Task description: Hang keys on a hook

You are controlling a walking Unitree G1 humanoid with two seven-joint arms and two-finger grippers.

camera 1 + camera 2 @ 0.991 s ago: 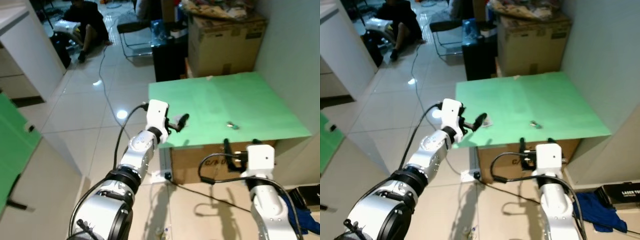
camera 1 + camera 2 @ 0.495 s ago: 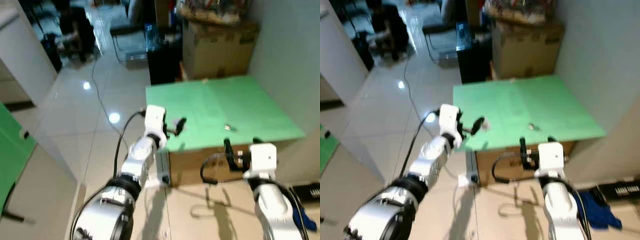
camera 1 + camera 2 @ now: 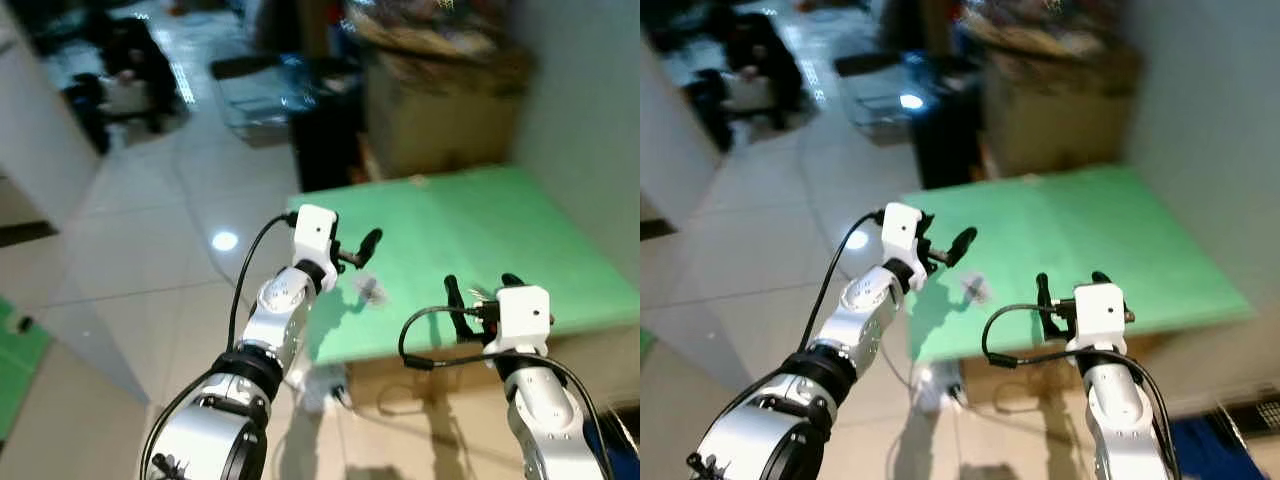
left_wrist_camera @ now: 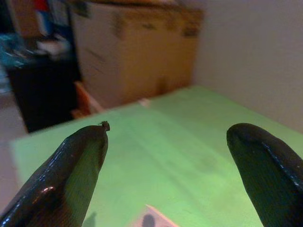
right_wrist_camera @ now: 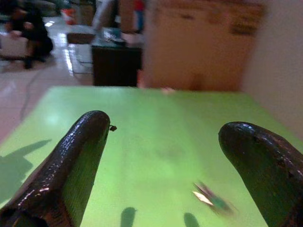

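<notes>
The keys (image 5: 208, 197) lie blurred as a small metal bunch on the green table (image 3: 470, 215), near its front right. My right gripper (image 3: 481, 285) hovers open just short of them, over the table's near edge, its fingers (image 5: 80, 156) wide apart. My left gripper (image 3: 358, 250) is open too, held above the table's front left. Below it a small pale object (image 3: 370, 290) rests on the green top; I cannot tell what it is. The left wrist view looks between the left fingertips (image 4: 90, 142) across the bare green surface.
A large cardboard box (image 3: 440, 110) and a black cabinet (image 3: 325, 130) stand behind the table. A pale wall (image 3: 590, 120) runs along its right side. A person (image 3: 120, 70) sits on the tiled floor far back left, and a cable (image 3: 215, 190) trails across the tiles.
The camera has moved closer, so the table looks larger and nearer and the picture is blurred. Both grippers now reach over the table's front edge, still open.
</notes>
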